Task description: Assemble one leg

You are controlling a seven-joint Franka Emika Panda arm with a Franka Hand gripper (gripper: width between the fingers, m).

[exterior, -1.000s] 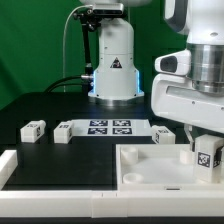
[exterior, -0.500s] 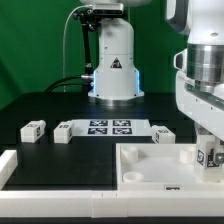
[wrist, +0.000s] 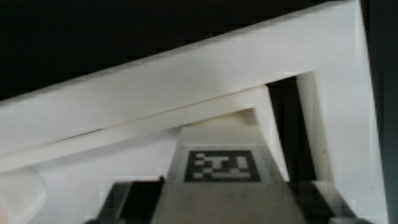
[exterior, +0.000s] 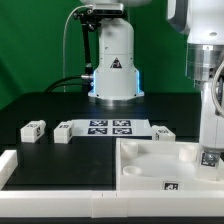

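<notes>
**A:** Where is the leg point(exterior: 210, 157) at this moment?

**B:** Right under the gripper point(exterior: 211, 160), at the corner of the large white panel point(exterior: 150, 170) on the exterior view's right. In the wrist view the leg's tag point(wrist: 222, 165) faces the camera, and a dark finger point(wrist: 130, 203) stands on either side of the block.

**A:** So the pincer is clenched on it?

**B:** I judge it is grasping the leg: the fingers flank it closely and the block hangs directly beneath the wrist. Actual contact is hard to confirm, since the wrist picture is blurred.

**A:** Why hold it there, upright above that corner?

**B:** Probably to line it up with a corner hole of the panel. Held vertically by its upper part, the lower end is free to enter the socket. Whether it is seated or only hovering I cannot tell.

**A:** And the other parts?

**B:** Well away from the gripper, toward the exterior view's left, lie two more tagged blocks: one point(exterior: 33, 128) farthest off, one point(exterior: 64, 130) just beside the marker board point(exterior: 108, 127). Another leg point(exterior: 162, 134) sits nearer, behind the panel. They are apart from the work corner, so nothing crowds the insertion.

**A:** What matters next?

**B:** Keeping the leg straight; a tilt would likely jam it against the panel's raised rim.
</notes>
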